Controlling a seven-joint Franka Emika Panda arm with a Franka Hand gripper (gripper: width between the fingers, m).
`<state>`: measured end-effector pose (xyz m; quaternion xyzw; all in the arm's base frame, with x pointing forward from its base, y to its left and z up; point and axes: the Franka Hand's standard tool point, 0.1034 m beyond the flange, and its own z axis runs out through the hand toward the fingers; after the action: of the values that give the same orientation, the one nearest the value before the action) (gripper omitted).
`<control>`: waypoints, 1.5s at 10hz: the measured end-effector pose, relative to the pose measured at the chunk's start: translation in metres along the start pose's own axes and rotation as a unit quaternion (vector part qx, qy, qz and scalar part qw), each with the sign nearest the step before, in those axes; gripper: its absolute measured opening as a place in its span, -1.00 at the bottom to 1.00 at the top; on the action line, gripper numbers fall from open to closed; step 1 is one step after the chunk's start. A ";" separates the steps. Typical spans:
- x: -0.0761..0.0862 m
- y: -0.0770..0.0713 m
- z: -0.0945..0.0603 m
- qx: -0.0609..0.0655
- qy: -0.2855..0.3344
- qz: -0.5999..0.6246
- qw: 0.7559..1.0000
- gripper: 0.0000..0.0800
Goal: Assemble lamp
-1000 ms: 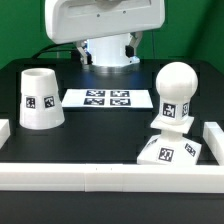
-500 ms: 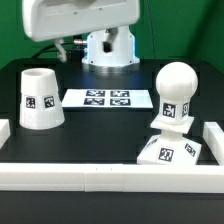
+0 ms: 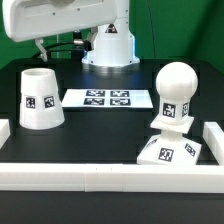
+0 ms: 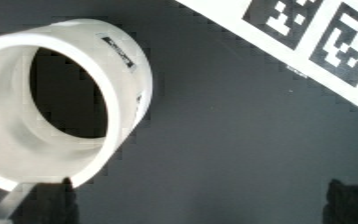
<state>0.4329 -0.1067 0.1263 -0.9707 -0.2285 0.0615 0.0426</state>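
Shade [image 3: 40,98] is being seen upright, open-topped, tagged, beside the marker board [image 3: 107,98]; bulb [image 3: 176,92] is standing on base [image 3: 172,150]. Tool fingers [image 4: 43,203] are being held spread, pinching nothing.

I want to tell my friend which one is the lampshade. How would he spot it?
Start at the flat white marker board with four square tags, lying on the black table. Just to the exterior view's left of it stands the lampshade, a white cup-like cone with an open, hollow top. Unlike the round bulb standing on the tilted base at the exterior view's right, it stands alone.
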 end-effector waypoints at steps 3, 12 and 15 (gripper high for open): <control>-0.011 0.012 0.009 0.000 -0.003 -0.004 1.000 0.75; -0.015 0.026 0.052 -0.003 -0.017 -0.004 1.000 0.75; -0.013 0.027 0.047 -0.001 -0.018 -0.004 1.000 0.16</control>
<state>0.4265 -0.1341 0.0778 -0.9684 -0.2336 0.0787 0.0377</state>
